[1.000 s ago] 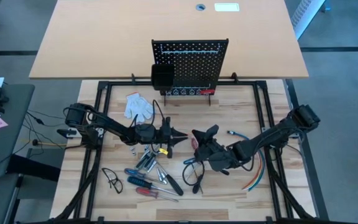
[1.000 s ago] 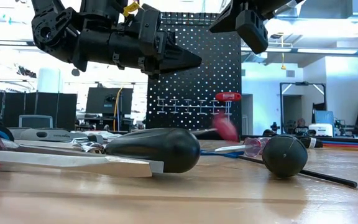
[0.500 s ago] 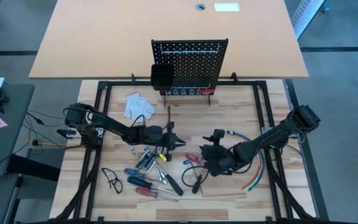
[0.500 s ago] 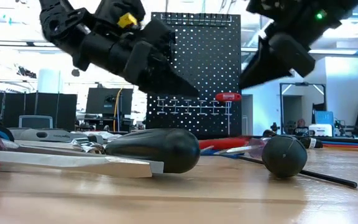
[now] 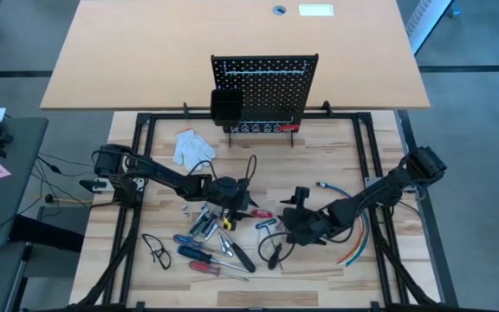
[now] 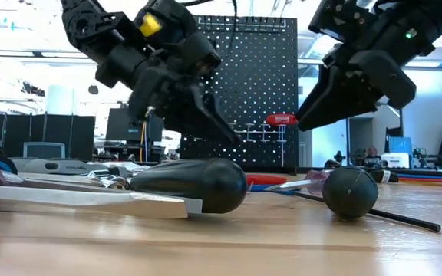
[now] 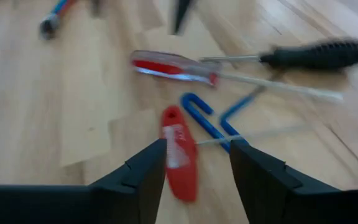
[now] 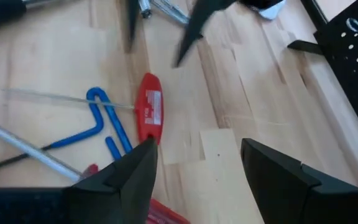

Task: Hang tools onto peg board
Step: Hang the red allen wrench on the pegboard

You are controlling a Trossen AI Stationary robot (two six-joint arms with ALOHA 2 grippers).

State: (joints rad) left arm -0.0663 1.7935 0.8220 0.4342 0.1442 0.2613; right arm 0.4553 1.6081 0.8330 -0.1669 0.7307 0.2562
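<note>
1. The left end effector (image 5: 248,205) is hovering low over the middle of the counter (image 5: 336,143), its fingers (image 7: 143,175) standing apart around nothing.
2. The right end effector (image 5: 293,211) is hanging just beside it, fingers spread and empty.
3. A red T-handle key (image 8: 149,116) is lying flat on the counter between the two, next to a blue hex key (image 8: 104,124).
4. Other tools (image 5: 210,238) are lying in a loose heap nearer the left arm.
5. The peg board (image 5: 265,94) is standing upright at the counter's far edge, well apart from both arms.
</note>
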